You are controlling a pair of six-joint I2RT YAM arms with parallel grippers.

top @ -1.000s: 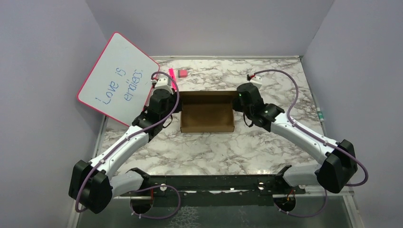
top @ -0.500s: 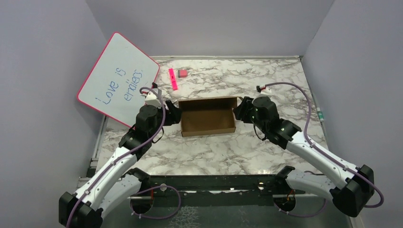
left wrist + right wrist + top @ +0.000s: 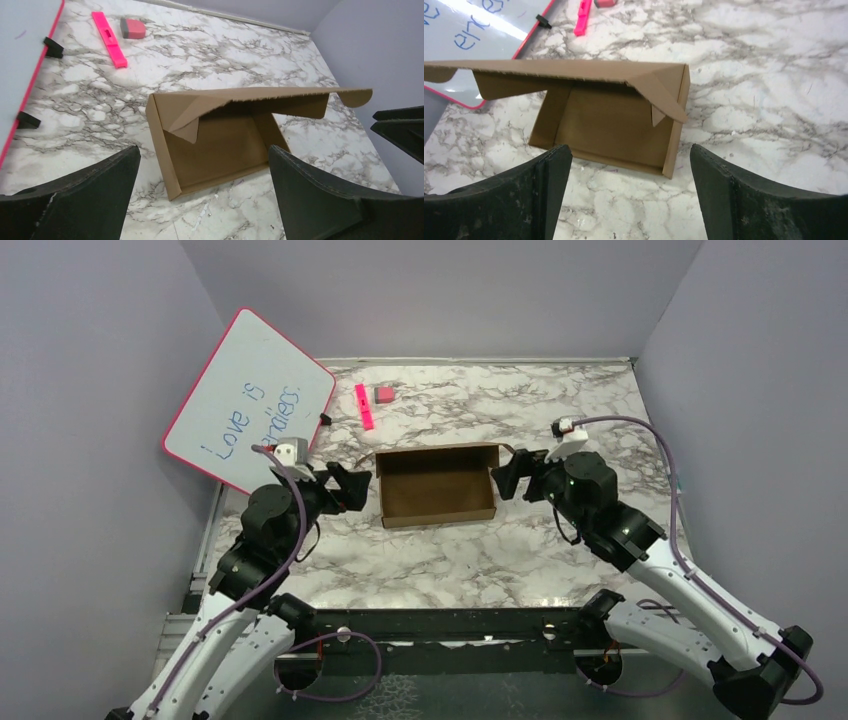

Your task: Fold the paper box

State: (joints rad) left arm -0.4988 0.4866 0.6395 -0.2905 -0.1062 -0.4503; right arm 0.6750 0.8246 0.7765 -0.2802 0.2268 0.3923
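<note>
Paper box [image 3: 220, 147], flap raised — left fingers [image 3: 85, 200] spread wide, pink bar [image 3: 110, 46] beyond

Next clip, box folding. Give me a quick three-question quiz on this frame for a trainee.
1. Fill in: the left hand and right hand both stand ____.
2. True or false: the right hand is gripping the paper box.
3. Which lies on the table beyond the box? A) pink bar B) scissors C) cup

Key: 1 open; 2 false, it is open beside the box's right end; 3 A.
</note>
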